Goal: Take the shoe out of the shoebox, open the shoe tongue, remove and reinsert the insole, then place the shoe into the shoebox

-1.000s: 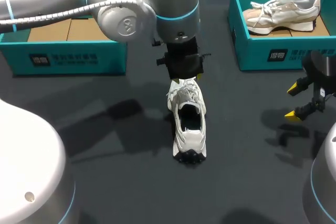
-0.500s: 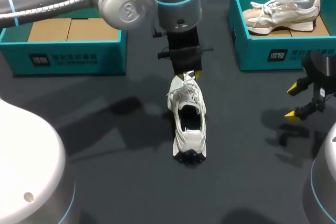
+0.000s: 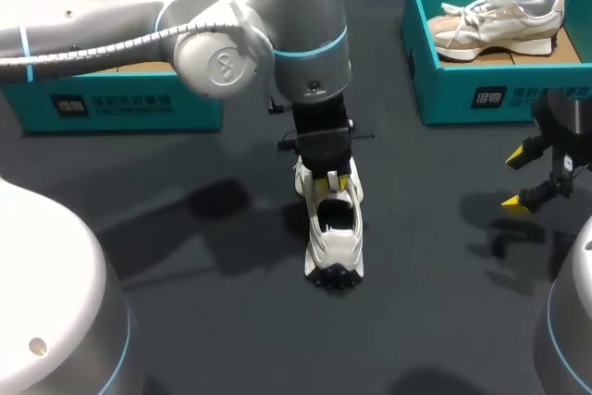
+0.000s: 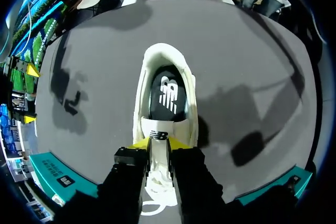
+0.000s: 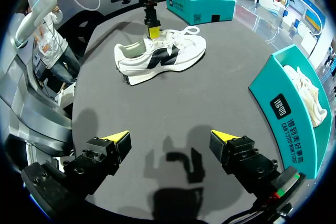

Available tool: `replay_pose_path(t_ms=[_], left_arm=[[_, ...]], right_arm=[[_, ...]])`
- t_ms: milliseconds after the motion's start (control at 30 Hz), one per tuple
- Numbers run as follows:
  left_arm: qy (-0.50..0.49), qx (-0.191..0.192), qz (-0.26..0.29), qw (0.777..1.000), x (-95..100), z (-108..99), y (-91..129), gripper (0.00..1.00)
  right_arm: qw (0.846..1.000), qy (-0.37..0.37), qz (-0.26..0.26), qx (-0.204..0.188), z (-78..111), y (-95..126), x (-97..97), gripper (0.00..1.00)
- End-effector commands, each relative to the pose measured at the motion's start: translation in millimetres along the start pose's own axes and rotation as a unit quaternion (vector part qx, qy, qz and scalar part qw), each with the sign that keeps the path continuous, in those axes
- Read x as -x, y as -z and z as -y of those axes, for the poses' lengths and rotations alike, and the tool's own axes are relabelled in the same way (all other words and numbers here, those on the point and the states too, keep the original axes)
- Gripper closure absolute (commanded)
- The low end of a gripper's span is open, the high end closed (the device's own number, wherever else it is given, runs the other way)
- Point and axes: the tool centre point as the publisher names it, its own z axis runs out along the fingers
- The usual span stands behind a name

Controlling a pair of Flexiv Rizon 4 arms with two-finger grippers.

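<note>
A white shoe (image 3: 335, 238) stands upright mid-table, heel toward me, its dark insole (image 4: 167, 95) showing through the opening. My left gripper (image 3: 331, 179) is down over the laces, and its yellow-tipped fingers press the shoe tongue (image 4: 159, 153) from both sides. In the left wrist view the left gripper (image 4: 158, 144) has the tongue's label just between its tips. My right gripper (image 3: 523, 179) hangs open at the table's right side, well away from the shoe. From the right wrist view the right gripper (image 5: 170, 139) is empty, with the shoe (image 5: 157, 56) and left gripper (image 5: 153, 29) far ahead.
A teal shoebox (image 3: 444, 71) at the back right holds a second pale shoe (image 3: 499, 20). Another teal box (image 3: 129, 104) with a cardboard floor stands at the back left, partly behind my left arm. In the right wrist view the near box (image 5: 286, 114) is beside the right gripper.
My left gripper moved from the toe end back over the laces, came down, and its fingers narrowed onto the tongue. The right arm and the shoe stayed put.
</note>
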Motion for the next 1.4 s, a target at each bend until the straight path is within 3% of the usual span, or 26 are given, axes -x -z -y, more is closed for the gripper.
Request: replay_pose_path(t_ms=[33, 333, 600, 700, 967, 1067, 1100, 1133, 1167, 1200, 1400], left_arm=[[0.0, 0.0, 0.006, 1.0, -5.1, 3, -14, 0.81], [-0.017, 0.03, 0.026, 0.999, -5.8, 14, 18, 0.78], [-0.009, 0.013, 0.0, 1.0, -2.2, 16, -21, 0.77], [-0.008, 0.013, 0.004, 1.0, -4.6, 19, -25, 0.78], [-0.006, 0.039, 0.03, 0.999, -13.0, 36, 34, 0.69], [0.025, 0.046, 0.026, 0.998, -14.5, 40, 58, 0.55], [0.042, 0.039, 0.021, 0.998, -14.4, 42, 64, 0.42], [0.086, 0.024, 0.02, 0.996, -13.7, 41, 71, 0.12], [0.134, -0.001, 0.012, 0.991, -13.6, 40, 77, 0.02], [0.148, -0.013, -0.008, 0.989, -14.4, 39, 82, 0.0], [0.148, -0.013, -0.008, 0.989, -14.4, 39, 82, 0.0]], right_arm=[[1.0, 0.0, 0.001, 0.0, 0.5, 0, -1.6, 0.0], [1.0, 0.0, 0.001, 0.0, 0.5, 0, -1.6, 0.0], [1.0, 0.0, 0.001, 0.0, 0.5, 0, -1.6, 0.0], [1.0, 0.0, 0.001, 0.0, 0.5, 0, -1.6, 0.0], [1.0, 0.0, 0.001, 0.0, 0.5, 0, -1.6, 0.0], [1.0, 0.0, 0.001, 0.0, 0.5, 0, -1.6, 0.0], [1.0, 0.0, 0.001, 0.0, 0.5, 0, -1.6, 0.0], [1.0, 0.0, 0.001, 0.0, 0.5, 0, -1.6, 0.0], [1.0, 0.0, 0.001, 0.0, 0.5, 0, -1.6, 0.0], [1.0, 0.0, 0.001, 0.0, 0.5, 0, -1.6, 0.0], [1.0, 0.0, 0.001, 0.0, 0.5, 0, -1.6, 0.0]])
